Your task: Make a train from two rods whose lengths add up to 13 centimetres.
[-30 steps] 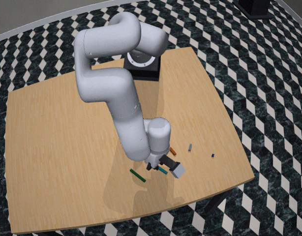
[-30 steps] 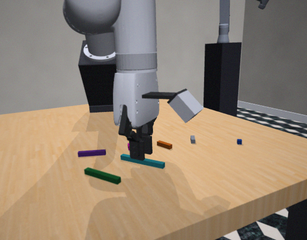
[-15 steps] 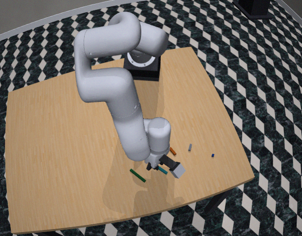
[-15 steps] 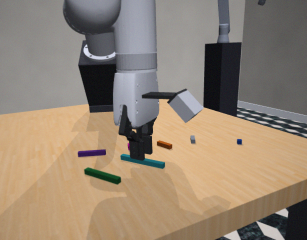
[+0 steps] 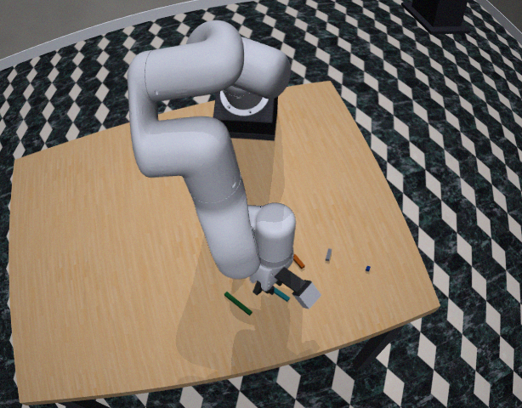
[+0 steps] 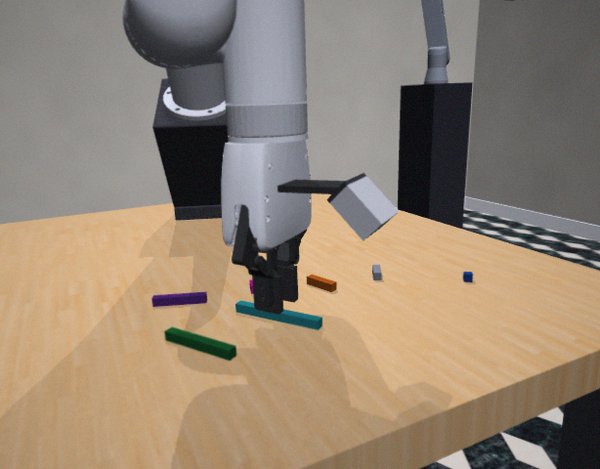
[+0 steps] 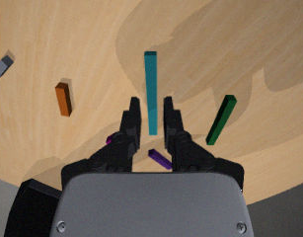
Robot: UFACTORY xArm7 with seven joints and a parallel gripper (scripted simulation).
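Note:
My gripper (image 5: 264,290) (image 6: 279,305) (image 7: 151,108) is part-open and empty, pointing down low over the turquoise rod. The turquoise rod (image 5: 281,294) (image 6: 300,318) (image 7: 151,74) lies flat; in the wrist view it runs lengthwise between the fingers, with space on both sides. The grey rod (image 5: 328,254) (image 6: 376,273) (image 7: 2,67) lies flat, apart from the other rods. The green rod (image 5: 238,303) (image 6: 200,343) (image 7: 221,119) and purple rod (image 6: 179,298) (image 7: 160,159) lie apart. The arm hides the purple rod in the top view.
The orange rod (image 5: 298,261) (image 6: 321,282) (image 7: 63,100) lies between the turquoise and grey rods. The magenta rod (image 6: 251,286) (image 7: 110,139) is mostly hidden behind the fingers. The blue rod (image 5: 367,268) (image 6: 467,277) lies farthest right. No rods touch.

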